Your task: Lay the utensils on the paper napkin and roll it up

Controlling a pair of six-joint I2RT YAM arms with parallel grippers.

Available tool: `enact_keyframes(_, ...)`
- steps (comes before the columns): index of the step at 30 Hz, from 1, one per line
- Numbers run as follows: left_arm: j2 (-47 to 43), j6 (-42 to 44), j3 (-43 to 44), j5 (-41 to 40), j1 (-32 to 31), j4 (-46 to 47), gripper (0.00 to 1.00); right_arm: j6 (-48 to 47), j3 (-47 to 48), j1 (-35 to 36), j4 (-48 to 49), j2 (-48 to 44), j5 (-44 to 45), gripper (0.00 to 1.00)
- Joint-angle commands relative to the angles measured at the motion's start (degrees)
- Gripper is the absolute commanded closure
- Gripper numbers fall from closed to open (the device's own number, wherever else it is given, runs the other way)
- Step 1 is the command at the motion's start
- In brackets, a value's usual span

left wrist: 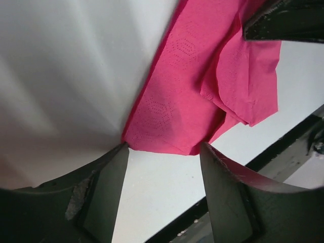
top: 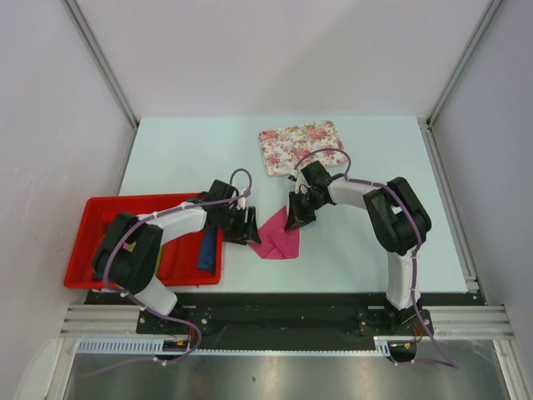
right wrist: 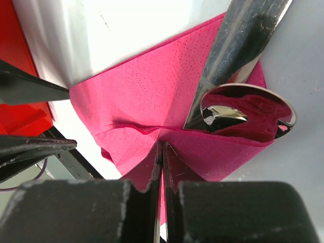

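Observation:
The magenta paper napkin (top: 279, 237) lies partly folded on the table between my two grippers. In the right wrist view a silvery spoon (right wrist: 246, 109) and a flat metal piece (right wrist: 243, 40) lie on the napkin (right wrist: 147, 86), with a fold drawn up over the spoon's bowl. My right gripper (right wrist: 163, 147) is shut on that raised fold; it also shows in the top view (top: 297, 215). My left gripper (left wrist: 164, 149) is open, its fingertips at the napkin's (left wrist: 182, 91) near corner, holding nothing. In the top view the left gripper (top: 247, 227) touches the napkin's left edge.
A red tray (top: 100, 212) stands at the left with a blue roll (top: 206, 250) in it. A floral mat (top: 301, 147) lies behind the right gripper. The table's front edge and black rail run close below the napkin.

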Motion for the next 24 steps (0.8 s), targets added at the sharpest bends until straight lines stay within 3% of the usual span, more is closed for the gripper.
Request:
enact_keyframes(1, 2.59, -1.98, 3.61, -8.26, -0.82, -6.27, 0.35, -1.01, -1.39, 1.27, 0.75, 4.05, 7.13, 0.97)
enact_keyframes(8, 3.74, -4.87, 4.49, -13.98, -2.23, -7.34, 0.36, -0.56, -1.13, 1.27, 0.93, 4.31, 7.04, 0.97)
enact_keyframes(14, 3.3, -6.37, 3.0, -8.63, -2.58, -3.3, 0.4, -0.39, -0.87, 1.27, 0.93, 4.66, 7.04, 0.97)
enact_keyframes(24, 1.28, -8.12, 1.94, 3.76, -3.2, 6.28, 0.95, -0.21, -0.6, 1.27, 0.93, 5.02, 7.13, 1.0)
